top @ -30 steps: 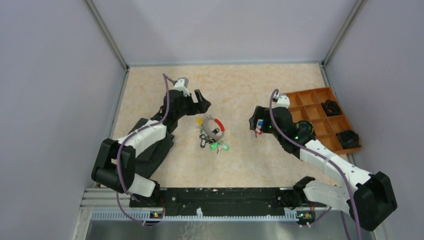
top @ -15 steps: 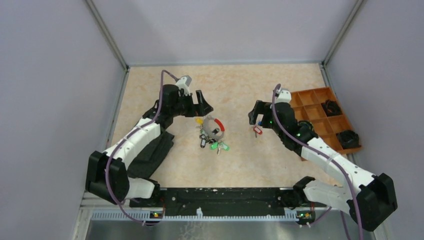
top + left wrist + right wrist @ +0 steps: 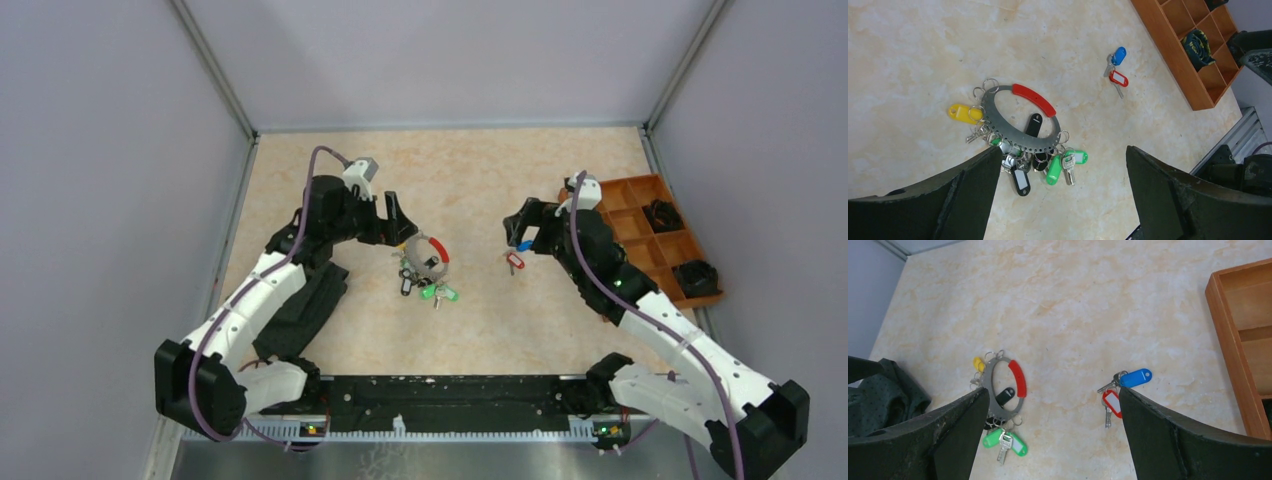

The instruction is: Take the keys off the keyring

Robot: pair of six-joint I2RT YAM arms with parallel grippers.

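The keyring (image 3: 412,247), a grey ring with a red sleeve (image 3: 441,250), lies flat mid-table. Keys hang off it: green ones (image 3: 440,293), black ones and a yellow one. It shows in the left wrist view (image 3: 1013,136) and the right wrist view (image 3: 989,386). Two loose keys, blue (image 3: 1136,377) and red (image 3: 1113,403), lie together right of it (image 3: 515,256). My left gripper (image 3: 393,222) is open and empty, just left of the ring (image 3: 1063,151). My right gripper (image 3: 520,230) is open and empty above the loose keys (image 3: 1054,390).
An orange compartment tray (image 3: 620,185) stands at the right with black coiled objects (image 3: 660,213) in two cells. A dark cloth (image 3: 305,300) lies under the left arm. Grey walls close in the table on three sides.
My right gripper rose higher above the red and blue keys, which lie on the table. My left gripper moved nearer to the ring.
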